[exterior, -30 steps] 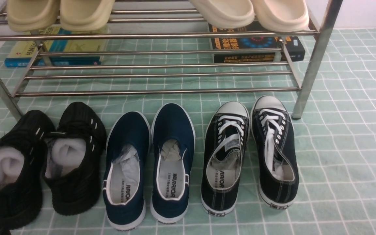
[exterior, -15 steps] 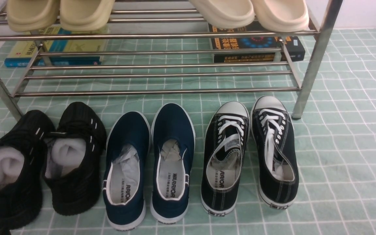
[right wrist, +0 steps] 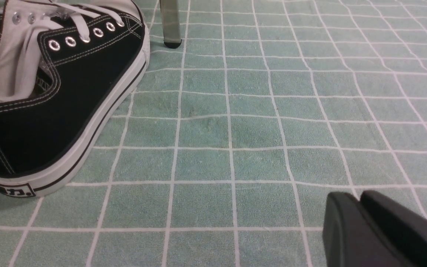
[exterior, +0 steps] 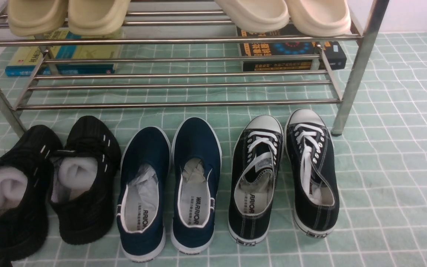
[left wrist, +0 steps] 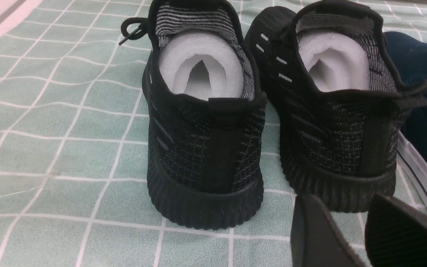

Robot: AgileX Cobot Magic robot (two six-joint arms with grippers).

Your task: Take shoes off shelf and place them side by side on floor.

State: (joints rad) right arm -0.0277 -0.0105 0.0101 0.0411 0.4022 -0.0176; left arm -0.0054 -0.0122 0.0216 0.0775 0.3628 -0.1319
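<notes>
Both black canvas shoes stand side by side on the green gridded floor, toes toward the shelf: one on the left, the other next to the shelf's right leg. In the right wrist view the right shoe lies well apart from my right gripper, which hovers shut over bare cloth with nothing in it. My left gripper is open and empty, just behind the heels of the black knit sneakers. The shelf's lower tier holds nothing.
Navy slip-ons and black knit sneakers line up left of the canvas pair. Beige slippers and cream slippers rest on the top tier. Books and a dark book stack lie behind the rack. The shelf leg stands beyond the shoe.
</notes>
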